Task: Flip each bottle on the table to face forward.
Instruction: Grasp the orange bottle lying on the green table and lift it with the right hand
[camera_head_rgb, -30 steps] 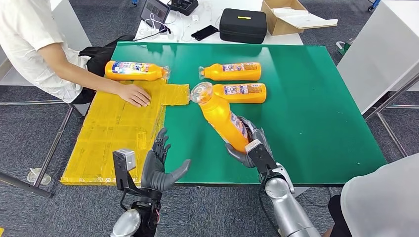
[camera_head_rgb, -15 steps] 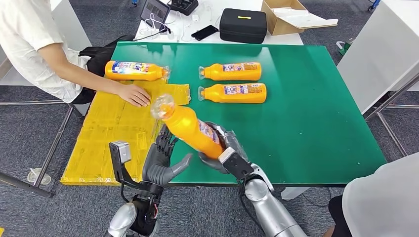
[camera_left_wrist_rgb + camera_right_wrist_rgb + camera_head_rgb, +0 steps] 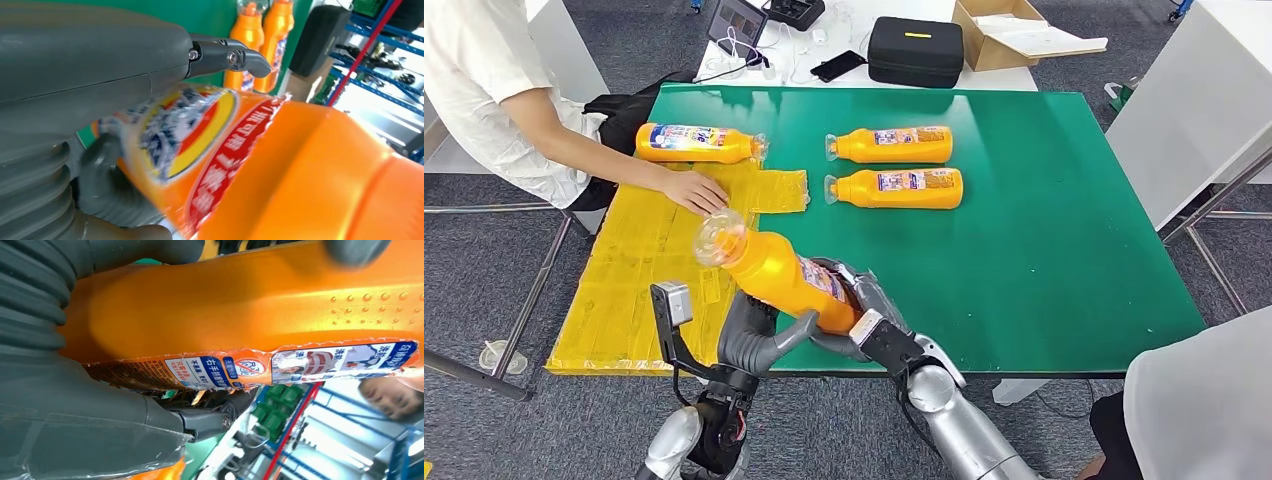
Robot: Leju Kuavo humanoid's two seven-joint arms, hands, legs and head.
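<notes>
The held bottle [image 3: 779, 272] is up off the table [image 3: 1044, 220], tilted, clear cap end toward the yellow mat [image 3: 639, 280], base end low near the table's front edge. The right hand [image 3: 864, 310] wraps the base half w/ fingers curled round it. The left hand [image 3: 754, 335] sits under the bottle's middle, thumb sticking out toward the right hand; in the left wrist view a dark finger [image 3: 225, 55] lies over the label and the bottle presses against the palm, but whether that hand is really gripping or just supporting I cannot tell.

Progress, judging by the layout: two bottles lie side by side at the table's far middle, the far bottle [image 3: 892, 145] and the near bottle [image 3: 896, 187], labels up, caps pointing toward the mat (these look done). A fourth bottle [image 3: 696, 142] lies at the mat's far end, label up, cap pointing the opposite way; done or not, can't say. A person's hand [image 3: 692, 190] rests flat on the mat just beside it.

So approx. two sorted, one mid-flip between the hands, and it still needs setting down label-up.
</notes>
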